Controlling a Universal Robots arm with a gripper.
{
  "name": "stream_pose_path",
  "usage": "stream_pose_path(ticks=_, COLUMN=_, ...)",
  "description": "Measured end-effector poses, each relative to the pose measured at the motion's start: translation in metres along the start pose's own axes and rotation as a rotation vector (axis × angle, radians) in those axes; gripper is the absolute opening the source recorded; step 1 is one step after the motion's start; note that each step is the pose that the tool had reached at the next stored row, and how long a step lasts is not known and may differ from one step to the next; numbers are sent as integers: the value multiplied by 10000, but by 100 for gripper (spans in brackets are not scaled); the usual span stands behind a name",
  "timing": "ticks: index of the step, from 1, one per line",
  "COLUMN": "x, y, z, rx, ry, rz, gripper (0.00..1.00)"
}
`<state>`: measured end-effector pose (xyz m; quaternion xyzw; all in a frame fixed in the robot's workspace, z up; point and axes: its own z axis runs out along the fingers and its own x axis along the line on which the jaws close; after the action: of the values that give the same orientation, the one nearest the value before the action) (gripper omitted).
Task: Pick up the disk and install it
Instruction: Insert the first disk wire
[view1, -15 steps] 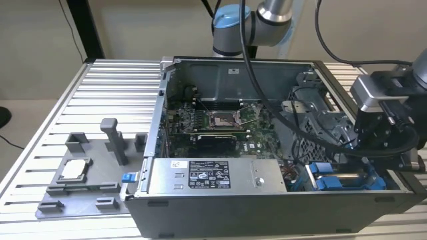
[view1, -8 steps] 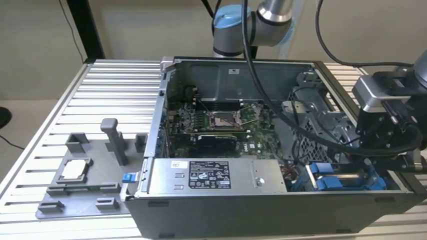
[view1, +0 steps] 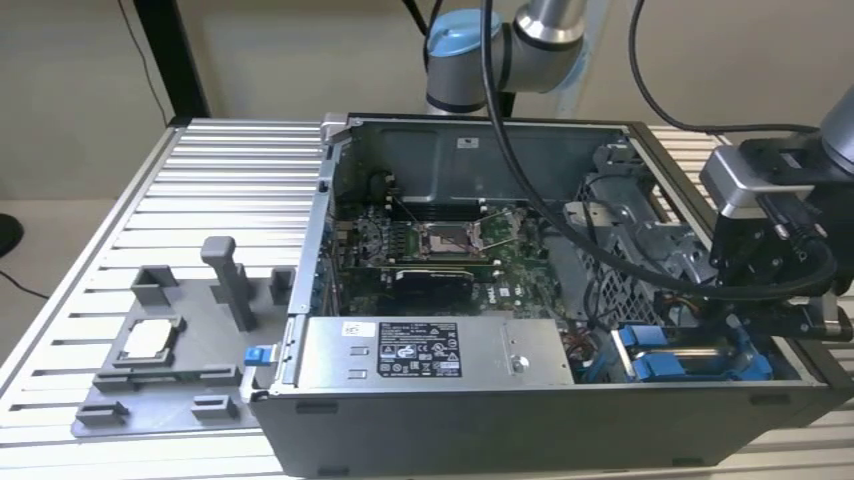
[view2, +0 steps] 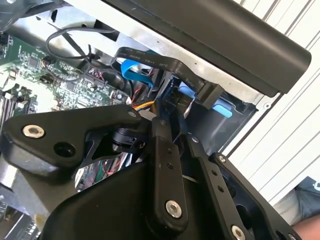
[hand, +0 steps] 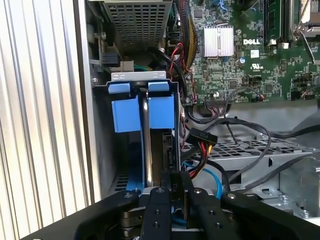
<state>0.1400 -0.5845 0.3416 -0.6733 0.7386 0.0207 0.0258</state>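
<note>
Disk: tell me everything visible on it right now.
The disk stands on edge in the metal drive cage, in the open case's corner on the exterior view's right. In the first wrist view it shows as a thin silver-grey metal edge between bright blue plastic carrier tabs, with a blue rail along one side. Its label is hidden. The gripper sits at its near end; contact cannot be made out.
</note>
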Motion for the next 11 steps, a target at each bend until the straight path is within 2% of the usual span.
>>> stream_pose_path(ticks=4, x=-1, y=0, z=0, rx=-9, ry=77, rz=4, gripper=0)
stream_pose_path(ticks=7, x=-13, y=1, z=1, rx=-7, ry=181, rz=3, gripper=0)
stream_pose_path(ticks=11, x=-46, y=6, z=5, rx=1, ry=265, rz=1, gripper=0)
